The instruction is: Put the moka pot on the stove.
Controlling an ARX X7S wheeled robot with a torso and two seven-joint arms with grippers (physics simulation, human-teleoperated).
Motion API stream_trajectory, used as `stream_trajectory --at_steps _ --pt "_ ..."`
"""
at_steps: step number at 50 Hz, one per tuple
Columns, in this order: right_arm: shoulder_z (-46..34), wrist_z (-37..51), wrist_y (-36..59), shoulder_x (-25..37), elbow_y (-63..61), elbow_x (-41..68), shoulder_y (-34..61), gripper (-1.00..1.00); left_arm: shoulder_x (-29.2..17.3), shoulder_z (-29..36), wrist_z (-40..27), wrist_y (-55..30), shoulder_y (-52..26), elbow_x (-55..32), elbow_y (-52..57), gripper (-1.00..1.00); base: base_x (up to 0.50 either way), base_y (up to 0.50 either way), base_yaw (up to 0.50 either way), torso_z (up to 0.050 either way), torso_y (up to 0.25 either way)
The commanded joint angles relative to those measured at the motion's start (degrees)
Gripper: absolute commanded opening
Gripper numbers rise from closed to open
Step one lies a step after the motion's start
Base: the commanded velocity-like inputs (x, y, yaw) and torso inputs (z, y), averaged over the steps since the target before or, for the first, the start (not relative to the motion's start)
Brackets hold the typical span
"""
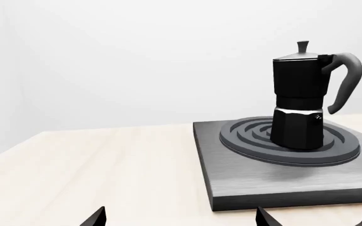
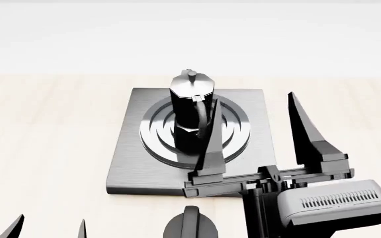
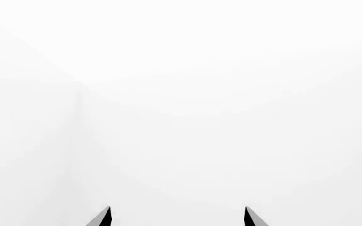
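On the burner rings of the stove, the moka pot stands upright and unheld. Right gripper, raised beside it, spread wide and empty; left gripper low, likewise apart. Risk: a right finger sweeping sideways could clip the handle and topple the pot.

— What can't you make out?
— My right gripper hides part of the moka pot; the stove runs off the left wrist frame.
— And the left gripper?
— Only its tips show.
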Motion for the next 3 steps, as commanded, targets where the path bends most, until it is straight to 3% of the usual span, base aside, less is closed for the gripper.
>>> stream_trajectory --at_steps 1,3 --pt "-0.2 0.5 -0.2 0.5 -2.5 -2.1 -1.2 1.00 0.4 -0.4 0.0 0.9 0.0 -0.2 -0.3 1.00 0.00 0.00 0.00 0.000 0.000" --pt "-0.2 0.6 -0.3 0.5 -2.8 -2.4 -1.3 1.00 0.4 -0.4 0.0 0.9 0.0 -0.2 -0.4 1.00 0.00 0.00 0.00 0.000 0.000"
